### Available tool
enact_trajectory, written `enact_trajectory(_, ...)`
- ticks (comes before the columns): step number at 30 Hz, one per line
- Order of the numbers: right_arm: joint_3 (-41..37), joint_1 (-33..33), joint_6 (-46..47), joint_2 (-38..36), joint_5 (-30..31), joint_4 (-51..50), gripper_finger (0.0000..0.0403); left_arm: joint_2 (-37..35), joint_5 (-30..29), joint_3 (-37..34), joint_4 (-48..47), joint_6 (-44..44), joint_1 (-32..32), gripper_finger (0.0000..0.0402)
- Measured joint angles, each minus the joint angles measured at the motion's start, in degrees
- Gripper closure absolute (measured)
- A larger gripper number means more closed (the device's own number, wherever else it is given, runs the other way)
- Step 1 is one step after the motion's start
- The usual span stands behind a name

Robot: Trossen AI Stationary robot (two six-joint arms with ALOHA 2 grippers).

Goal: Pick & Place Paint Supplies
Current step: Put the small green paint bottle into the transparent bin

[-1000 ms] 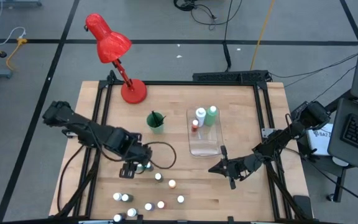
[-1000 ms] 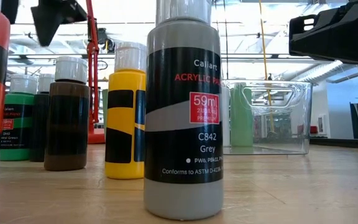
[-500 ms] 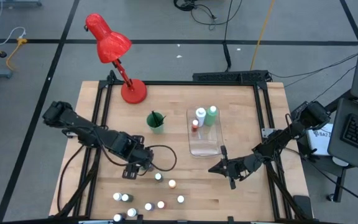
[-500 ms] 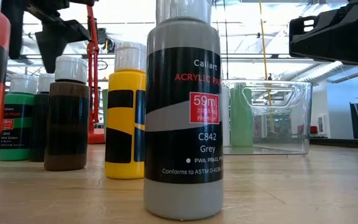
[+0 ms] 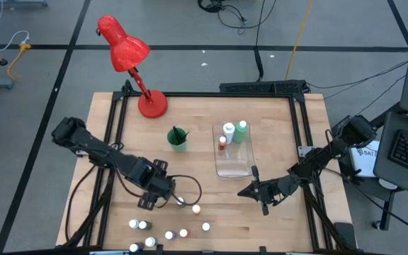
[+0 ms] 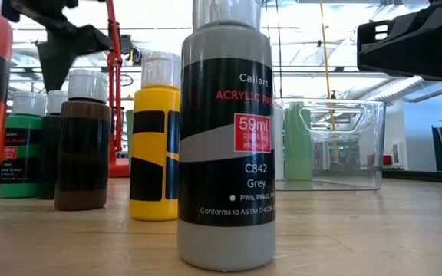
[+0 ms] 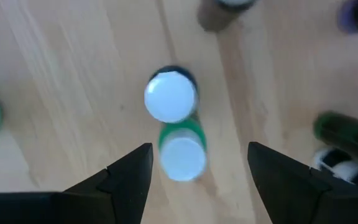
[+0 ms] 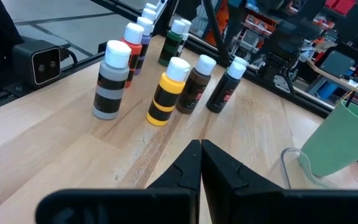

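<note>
The left gripper point(image 5: 163, 199) hovers, fingers spread, above two white-capped paint bottles point(image 7: 171, 98) standing among others near the table's point(image 5: 275, 120) front edge. The right gripper point(image 5: 250, 190) waits beside the clear bin point(image 5: 234, 164), fingers pressed together.

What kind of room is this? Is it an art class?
More likely a robot lab or workshop: a wooden table with two robot arms, cables on the floor, and paint bottles set out for practice.

Red desk lamp point(image 5: 127, 53), green cup point(image 5: 178, 139), grey-and-black banded bottle point(image 6: 225, 146), yellow-and-black banded bottle point(image 6: 155, 149), white caps
</note>
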Motion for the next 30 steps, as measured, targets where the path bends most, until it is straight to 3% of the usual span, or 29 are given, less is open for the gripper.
enact_trajectory(25,-0.5,0.0,0.0,0.0,0.3,0.9,0.0399,2.4,-1.0,-0.1,-1.4,0.7,-0.3,0.0136)
enact_trajectory(30,-0.6,0.0,0.0,0.0,0.3,0.9,0.0399,2.6,-0.9,-0.1,-1.4,0.5,-0.3,0.0168)
